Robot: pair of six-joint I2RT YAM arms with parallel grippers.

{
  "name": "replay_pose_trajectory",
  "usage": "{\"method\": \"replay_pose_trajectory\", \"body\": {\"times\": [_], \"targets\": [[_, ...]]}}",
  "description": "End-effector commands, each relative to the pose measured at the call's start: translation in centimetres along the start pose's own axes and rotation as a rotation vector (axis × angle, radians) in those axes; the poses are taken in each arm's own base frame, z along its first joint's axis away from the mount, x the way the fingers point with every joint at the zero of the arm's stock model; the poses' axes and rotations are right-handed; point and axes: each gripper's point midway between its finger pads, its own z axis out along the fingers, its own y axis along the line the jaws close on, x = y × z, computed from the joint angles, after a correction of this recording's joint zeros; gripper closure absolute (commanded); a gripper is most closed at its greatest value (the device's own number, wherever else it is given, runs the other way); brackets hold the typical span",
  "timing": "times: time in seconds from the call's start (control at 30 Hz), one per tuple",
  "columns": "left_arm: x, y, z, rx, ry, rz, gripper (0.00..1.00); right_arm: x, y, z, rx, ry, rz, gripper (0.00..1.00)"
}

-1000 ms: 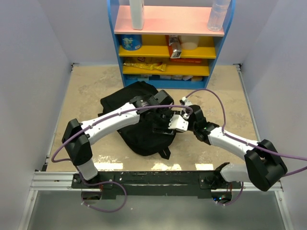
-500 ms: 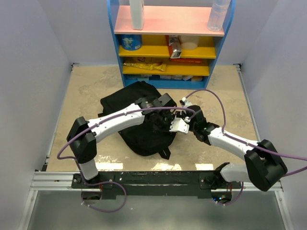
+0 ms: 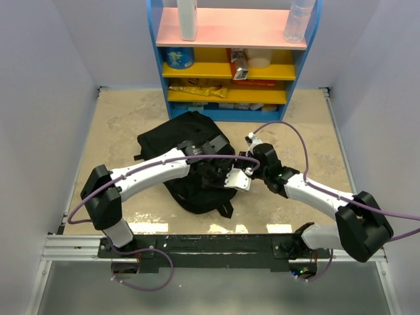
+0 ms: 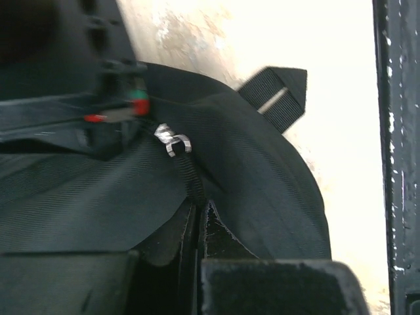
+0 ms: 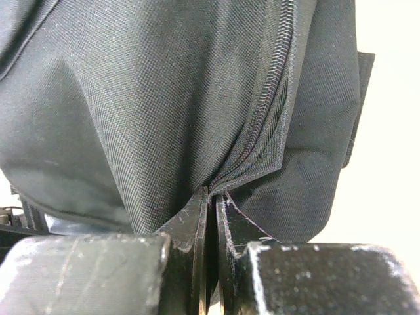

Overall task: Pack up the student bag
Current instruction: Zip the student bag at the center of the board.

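The student bag [image 3: 177,147], a large black fabric backpack, lies in the middle of the table. My left gripper [image 3: 222,173] reaches over it from the left. In the left wrist view it [image 4: 199,209] is shut on the black zipper pull cord [image 4: 191,180] below the silver slider [image 4: 172,140]. My right gripper [image 3: 241,176] meets the bag's right edge. The right wrist view shows it [image 5: 211,195] shut on a fold of the bag's fabric beside the zipper track [image 5: 275,98]. No other item for packing shows near the bag.
A blue shelf unit [image 3: 233,65] stands at the back with a white bottle [image 3: 188,20], a clear bottle [image 3: 298,20], a blue tin [image 3: 180,58] and snack packets. A strap end [image 4: 275,98] lies on the beige tabletop. White walls enclose both sides.
My left gripper has shut on the zipper pull and shifted slightly toward the near edge. The right gripper has kept its grip on the bag's edge.
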Motion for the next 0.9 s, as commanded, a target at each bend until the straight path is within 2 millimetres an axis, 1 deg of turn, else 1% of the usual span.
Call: {"method": "replay_pose_trajectory", "body": {"times": [0.0, 0.03, 0.1, 0.17, 0.2, 0.33, 0.47, 0.5, 0.53, 0.63, 0.77, 0.87], "targets": [[2.2, -2.2, -2.5, -0.013, 0.056, -0.001, 1.00, -3.1, 1.2, -0.5, 0.003, -0.077, -0.038, 1.00], [2.9, -2.4, -2.5, -0.018, 0.073, -0.002, 1.00, -3.4, 1.2, -0.5, 0.008, -0.083, -0.042, 1.00], [3.0, -2.5, -3.3, -0.047, 0.067, 0.004, 1.00, -3.8, 0.7, -0.5, 0.031, -0.094, -0.042, 1.00], [3.7, -2.9, -3.4, -0.045, 0.084, 0.001, 1.00, -4.3, 0.5, -0.6, 0.040, -0.108, -0.043, 1.00], [3.8, -3.1, -3.5, -0.044, 0.086, 0.004, 1.00, -4.5, 0.0, -0.6, 0.058, -0.109, -0.041, 1.00], [4.9, -4.1, -3.0, -0.015, 0.106, 0.001, 1.00, -5.4, -1.1, -0.8, 0.099, -0.129, -0.038, 1.00], [5.4, -4.8, -2.7, 0.021, 0.117, 0.007, 1.00, -6.5, -2.3, -1.2, 0.139, -0.170, -0.043, 1.00], [5.5, -5.0, -2.6, 0.033, 0.122, 0.006, 1.00, -6.1, -2.9, -1.3, 0.168, -0.155, -0.042, 1.00], [5.5, -5.3, -2.6, 0.049, 0.115, 0.011, 1.00, -6.3, -3.5, -1.4, 0.199, -0.172, -0.042, 1.00], [5.6, -5.8, -2.6, 0.074, 0.118, 0.017, 1.00, -6.3, -4.2, -1.6, 0.217, -0.183, -0.034, 1.00], [5.9, -6.3, -3.3, 0.078, 0.118, 0.026, 1.00, -6.9, -5.3, -1.5, 0.264, -0.203, -0.023, 1.00], [6.1, -6.9, -4.0, 0.099, 0.117, 0.027, 1.00, -7.7, -5.9, -1.4, 0.300, -0.222, -0.025, 1.00]]}}
